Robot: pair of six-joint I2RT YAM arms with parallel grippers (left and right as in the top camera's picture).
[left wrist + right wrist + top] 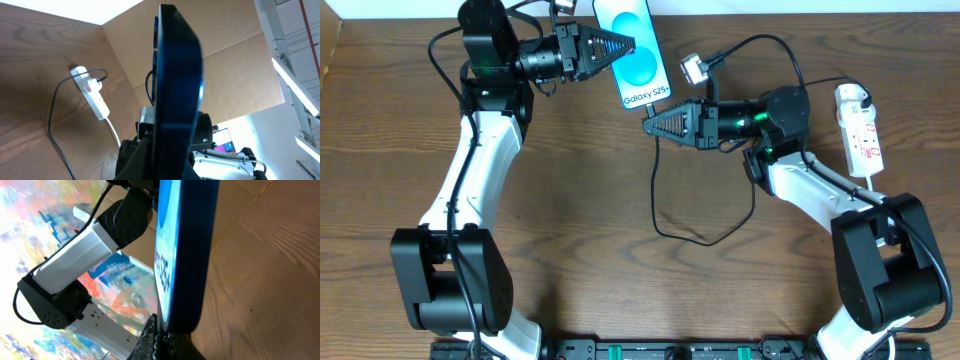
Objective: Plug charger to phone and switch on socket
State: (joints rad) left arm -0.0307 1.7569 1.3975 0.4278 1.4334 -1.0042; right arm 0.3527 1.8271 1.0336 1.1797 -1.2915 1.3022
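left arm: reaches up from its base at the near left of the table [570,200], forearm bent toward the far centre.
left gripper [625,45]: pointing sideways toward the right arm, fingers pinched on the long edge of the phone [638,55].
phone: at the far centre, cyan screen facing the overhead camera, dark text at its lower end; edge-on in the left wrist view [177,90].
right arm: elbow bent, wrist level, aimed at the left arm.
right gripper [650,123]: tip just under the phone's lower end; spread or pinched, cannot tell.
charger [655,190]: black cable drops from under the right gripper, loops on the table, then rises toward the right arm.
socket [861,128]: flat at the far right, well apart from the phone, with a white plug head [850,97] seated at its far end.
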